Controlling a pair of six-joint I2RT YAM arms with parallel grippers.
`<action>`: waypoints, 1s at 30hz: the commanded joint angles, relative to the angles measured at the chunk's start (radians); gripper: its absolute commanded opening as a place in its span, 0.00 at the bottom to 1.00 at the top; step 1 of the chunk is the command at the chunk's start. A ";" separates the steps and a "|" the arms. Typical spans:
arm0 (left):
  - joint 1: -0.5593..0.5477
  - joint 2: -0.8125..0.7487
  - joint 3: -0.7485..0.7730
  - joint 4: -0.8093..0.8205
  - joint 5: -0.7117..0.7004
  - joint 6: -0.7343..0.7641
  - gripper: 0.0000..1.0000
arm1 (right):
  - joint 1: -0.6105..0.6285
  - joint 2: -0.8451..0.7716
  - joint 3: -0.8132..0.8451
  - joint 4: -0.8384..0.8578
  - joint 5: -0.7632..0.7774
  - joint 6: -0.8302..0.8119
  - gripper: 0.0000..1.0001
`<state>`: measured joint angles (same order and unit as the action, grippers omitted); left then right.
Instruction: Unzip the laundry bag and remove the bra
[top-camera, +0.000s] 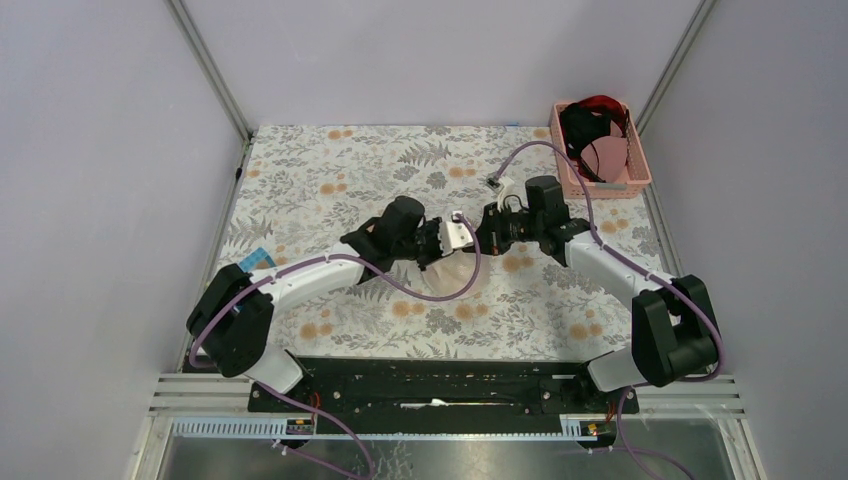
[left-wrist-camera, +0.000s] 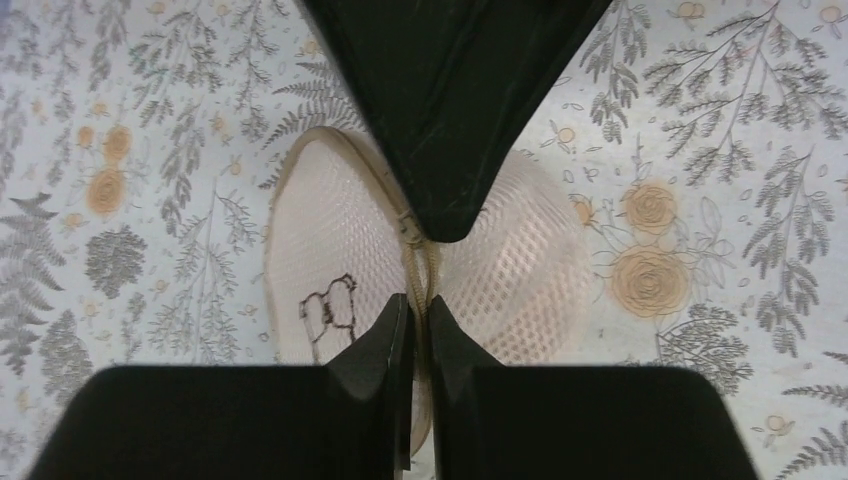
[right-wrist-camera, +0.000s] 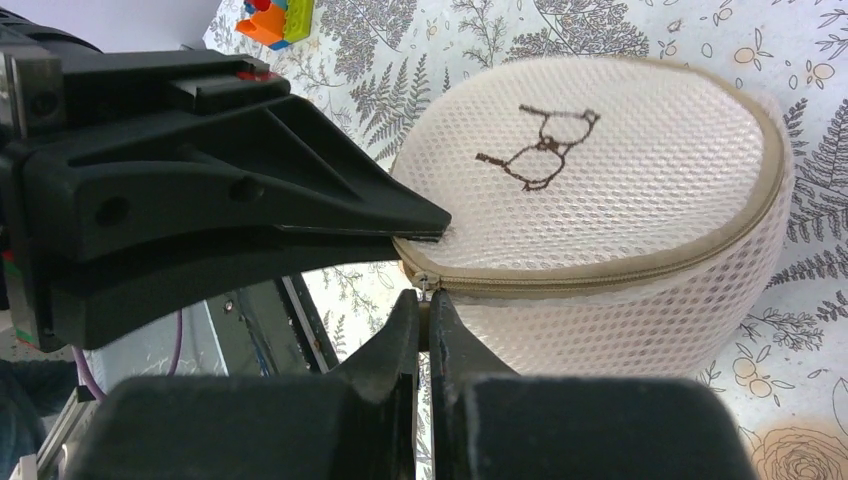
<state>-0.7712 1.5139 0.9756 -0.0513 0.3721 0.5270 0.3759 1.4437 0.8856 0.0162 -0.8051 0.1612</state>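
Flowered desk held the laundry bag. My left jaws pinched its seam, right jaws the zip pull; a hard tug might have slipped either.

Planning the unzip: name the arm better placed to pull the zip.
Right: the right gripper pinches the small zip pull of the round cream-white mesh laundry bag; left gripper only clamps its rim.
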 joint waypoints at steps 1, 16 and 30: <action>0.031 -0.028 0.010 0.048 -0.044 0.040 0.02 | -0.019 -0.054 0.040 0.003 -0.017 -0.019 0.00; 0.201 -0.060 -0.070 0.104 0.003 0.394 0.00 | -0.078 -0.085 -0.007 -0.069 -0.025 -0.066 0.00; 0.128 -0.163 -0.025 -0.050 0.140 0.325 0.57 | -0.018 -0.079 -0.042 0.009 -0.051 -0.007 0.00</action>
<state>-0.5873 1.4319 0.9203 -0.0528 0.4435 0.8852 0.3336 1.3952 0.8394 -0.0174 -0.8234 0.1333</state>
